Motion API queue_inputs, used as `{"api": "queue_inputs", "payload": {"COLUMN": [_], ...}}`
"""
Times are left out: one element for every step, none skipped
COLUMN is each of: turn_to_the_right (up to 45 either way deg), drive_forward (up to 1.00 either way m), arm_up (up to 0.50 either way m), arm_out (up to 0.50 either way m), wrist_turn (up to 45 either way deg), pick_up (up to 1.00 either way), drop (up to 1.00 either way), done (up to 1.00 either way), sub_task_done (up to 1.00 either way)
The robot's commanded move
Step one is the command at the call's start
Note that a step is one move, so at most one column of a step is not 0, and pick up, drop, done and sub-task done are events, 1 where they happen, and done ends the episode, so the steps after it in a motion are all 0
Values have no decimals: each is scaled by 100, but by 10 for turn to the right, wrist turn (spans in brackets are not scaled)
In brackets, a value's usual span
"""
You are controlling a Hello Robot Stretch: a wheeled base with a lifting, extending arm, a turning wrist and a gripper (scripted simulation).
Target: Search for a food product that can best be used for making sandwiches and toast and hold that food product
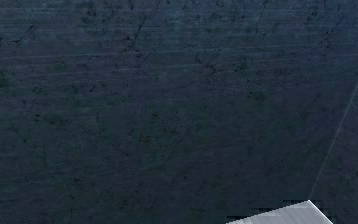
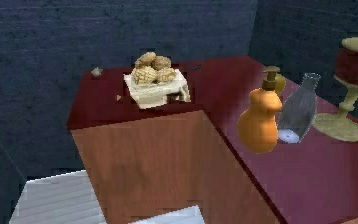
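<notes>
Straight ahead of you stands a dark blue, mottled wall (image 1: 167, 100), with a pale grey wedge (image 1: 292, 213) poking in at the forward view's bottom right corner.

In the arm side view you have the surface (image 2: 227, 85): a dark red top on a reddish-brown, wood-toned body (image 2: 157, 160). It runs in an L, one leg across the picture's middle and the other down toward the lower right.

The food item (image 2: 154, 78) sits on the far leg, near the middle of the top. It is a pale cream block with a heap of golden-brown rounded lumps on it, and it looks like bread or rolls. Two small brown bits lie near it on the red top, one (image 2: 96, 72) to its left by the far edge and one (image 2: 119, 97) just beside its lower left corner.

On the nearer leg, well apart from the food, an orange bottle (image 2: 263, 120) with a brown cap stands upright. A clear glass bottle (image 2: 299, 110) stands just beside it on the right. Farther right, at the picture's edge, is a pedestal stand (image 2: 349, 95) with a pale gold foot and a dark red top.

Dark blue walls (image 2: 47, 40) close the corner behind the surface. Pale grey striped floor (image 2: 52, 200) lies at the lower left.

As for the claw, you cannot tell its state here.
</notes>
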Motion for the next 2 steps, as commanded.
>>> {"api": "queue_inputs", "payload": {"turn_to_the_right": [0, 0], "drive_forward": [0, 0], "arm_up": [38, 0], "arm_out": [0, 50], "wrist_turn": [0, 0], "pick_up": [0, 0], "drop": [0, 0], "done": [0, 0], "sub_task_done": [0, 0]}}
